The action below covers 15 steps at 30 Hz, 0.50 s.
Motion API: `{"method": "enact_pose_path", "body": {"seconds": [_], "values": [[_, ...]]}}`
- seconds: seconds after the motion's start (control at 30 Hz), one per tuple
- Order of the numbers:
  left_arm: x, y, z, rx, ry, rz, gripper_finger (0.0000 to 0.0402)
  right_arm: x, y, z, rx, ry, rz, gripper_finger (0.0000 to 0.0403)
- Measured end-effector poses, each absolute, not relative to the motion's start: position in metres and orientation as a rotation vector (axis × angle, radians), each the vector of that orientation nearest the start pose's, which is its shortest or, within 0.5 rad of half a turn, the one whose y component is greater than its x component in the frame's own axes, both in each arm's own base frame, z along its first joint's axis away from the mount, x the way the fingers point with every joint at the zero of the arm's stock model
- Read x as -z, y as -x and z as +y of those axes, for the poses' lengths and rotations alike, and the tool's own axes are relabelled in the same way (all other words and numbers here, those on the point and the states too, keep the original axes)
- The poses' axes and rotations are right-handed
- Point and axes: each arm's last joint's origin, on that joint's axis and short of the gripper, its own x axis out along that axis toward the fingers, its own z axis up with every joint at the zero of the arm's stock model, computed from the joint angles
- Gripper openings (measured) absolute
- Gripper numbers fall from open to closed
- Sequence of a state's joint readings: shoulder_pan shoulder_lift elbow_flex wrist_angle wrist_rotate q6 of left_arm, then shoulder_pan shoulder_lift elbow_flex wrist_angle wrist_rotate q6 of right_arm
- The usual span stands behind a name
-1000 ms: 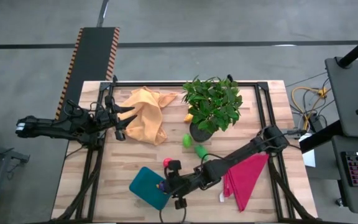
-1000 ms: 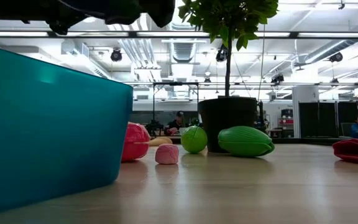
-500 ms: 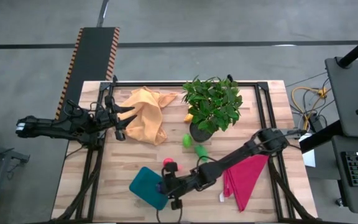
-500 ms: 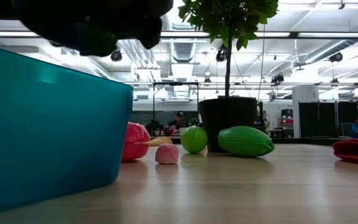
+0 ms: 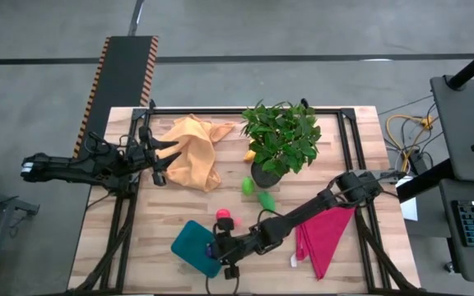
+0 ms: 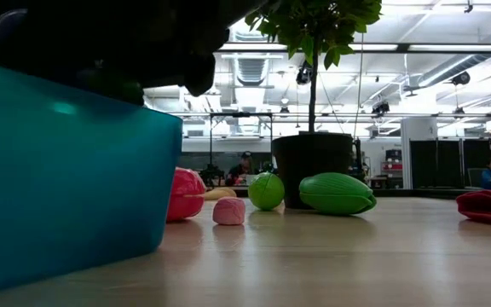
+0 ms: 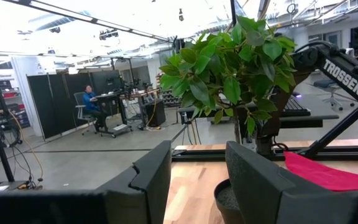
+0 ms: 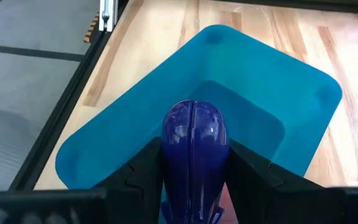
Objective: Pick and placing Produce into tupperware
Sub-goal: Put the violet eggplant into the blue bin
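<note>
Right pincer: pinching a purple toy vegetable between its two fingers, poised over the open tub near the desk's front edge; the piece is above the tub's floor, not resting on it.
Tupperware: teal tub with rounded corners, near the front edge of the desk, left of middle; a reddish-pink piece shows inside it, partly hidden beneath the purple one, in the right wrist view.
Left pincer: waits at the desk's left edge, over the edge of the orange-yellow cloth; fingers spread apart with nothing between them.
Red piece: on the desk just behind the tub, with a small pink piece close beside it.
Round green piece: on the desk just in front of the plant pot.
Long green piece: just beside the round one, toward the front.
Yellow piece: partly hidden beside the potted plant, toward the desk's middle.
Magenta cloth: crumpled near the front right corner of the desk, under the right arm.
Desk: pale wood planks in a dark frame.
</note>
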State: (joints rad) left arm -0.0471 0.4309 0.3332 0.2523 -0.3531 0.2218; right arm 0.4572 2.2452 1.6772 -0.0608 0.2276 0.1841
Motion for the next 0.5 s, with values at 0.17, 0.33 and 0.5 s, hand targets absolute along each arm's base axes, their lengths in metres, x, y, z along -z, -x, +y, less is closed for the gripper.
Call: {"method": "enact_pose_path", "body": {"seconds": [0.17, 0.33, 0.5], "values": [[-0.2642, -0.124, 0.0042, -0.321, -0.189, -0.117, 0.014, -0.1724, -0.4529, 0.2155, -0.165, 0.028, 0.606, 0.0145], [-0.2642, -0.124, 0.0042, -0.321, -0.189, -0.117, 0.014, -0.1727, -0.4531, 0.2156, -0.165, 0.024, 0.604, 0.0168], [-0.2642, -0.124, 0.0042, -0.321, -0.189, -0.117, 0.014, -0.1726, -0.453, 0.2156, -0.165, 0.024, 0.604, 0.0172]]}}
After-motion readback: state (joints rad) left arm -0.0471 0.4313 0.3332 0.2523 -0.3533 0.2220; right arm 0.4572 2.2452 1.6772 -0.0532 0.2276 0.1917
